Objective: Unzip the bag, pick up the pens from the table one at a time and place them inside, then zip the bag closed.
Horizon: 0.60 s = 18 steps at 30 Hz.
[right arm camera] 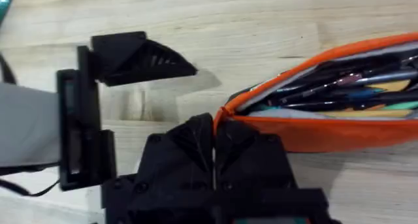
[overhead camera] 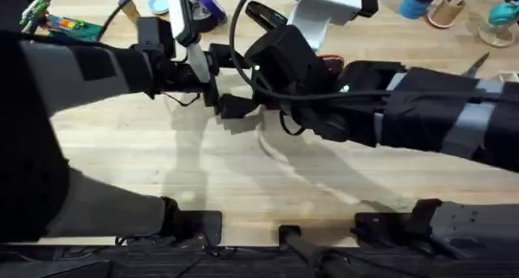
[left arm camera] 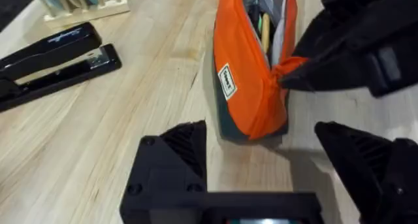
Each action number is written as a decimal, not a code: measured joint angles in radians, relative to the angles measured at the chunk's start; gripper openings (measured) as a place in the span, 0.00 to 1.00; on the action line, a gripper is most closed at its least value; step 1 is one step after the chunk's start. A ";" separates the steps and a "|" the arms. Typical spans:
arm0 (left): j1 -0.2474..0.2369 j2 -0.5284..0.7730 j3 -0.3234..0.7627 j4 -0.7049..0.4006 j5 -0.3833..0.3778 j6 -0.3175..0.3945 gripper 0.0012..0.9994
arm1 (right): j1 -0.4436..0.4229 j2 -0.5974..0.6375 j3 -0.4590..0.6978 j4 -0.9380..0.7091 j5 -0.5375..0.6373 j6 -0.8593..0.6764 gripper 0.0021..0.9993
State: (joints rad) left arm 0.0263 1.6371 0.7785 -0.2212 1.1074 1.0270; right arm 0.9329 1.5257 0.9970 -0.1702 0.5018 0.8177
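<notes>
While the bag (right arm camera: pixel 339 113) lies unzipped on the table (overhead camera: pixel 162 156) with pens (right arm camera: pixel 346 93) inside, the right gripper (right arm camera: pixel 215 129) pinches its end. The left gripper (left arm camera: pixel 261 159) is moving in just beside, fingers apart.

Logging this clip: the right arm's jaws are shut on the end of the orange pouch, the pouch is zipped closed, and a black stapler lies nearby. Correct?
One thing is off: the pouch is unzipped, not closed. The right wrist view shows its mouth gaping with pens inside. The rest holds: the right gripper has its jaws shut on the pouch's end, and the left wrist view shows the black stapler nearby.
</notes>
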 joint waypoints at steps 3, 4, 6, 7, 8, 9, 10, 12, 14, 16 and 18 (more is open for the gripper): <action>-0.029 0.025 0.000 0.056 0.001 -0.047 1.00 | 0.000 0.000 0.000 0.000 0.000 0.000 0.03; -0.040 0.031 0.000 0.072 0.003 -0.062 1.00 | 0.000 0.000 0.000 0.000 0.000 0.000 0.03; -0.059 0.039 0.000 0.093 0.004 -0.086 1.00 | 0.000 0.000 0.000 0.000 0.000 0.000 0.03; -0.067 0.042 0.000 0.100 0.004 -0.094 1.00 | 0.000 0.000 0.000 0.000 0.000 0.000 0.03; -0.074 0.044 0.000 0.106 0.005 -0.100 1.00 | 0.000 0.000 0.000 0.000 0.000 0.000 0.03; -0.080 0.046 0.000 0.111 0.006 -0.106 1.00 | 0.000 0.000 0.000 0.001 0.000 0.000 0.03; -0.085 0.046 0.000 0.116 0.007 -0.112 1.00 | 0.000 0.000 0.000 0.001 0.000 0.000 0.03; -0.095 0.046 0.000 0.135 0.007 -0.125 1.00 | 0.000 0.000 0.000 0.001 0.000 0.000 0.03; -0.104 0.046 0.000 0.151 0.000 -0.141 1.00 | 0.000 0.000 0.000 0.001 0.000 0.000 0.03; -0.116 0.046 0.000 0.159 -0.009 -0.153 1.00 | 0.000 0.000 0.000 0.001 0.000 0.000 0.03; -0.127 0.046 0.000 0.166 -0.015 -0.164 1.00 | 0.000 0.000 0.000 0.001 0.000 0.000 0.03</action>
State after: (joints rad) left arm -0.1007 1.6833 0.7784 -0.0550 1.0925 0.8629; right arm 0.9329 1.5257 0.9970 -0.1692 0.5018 0.8177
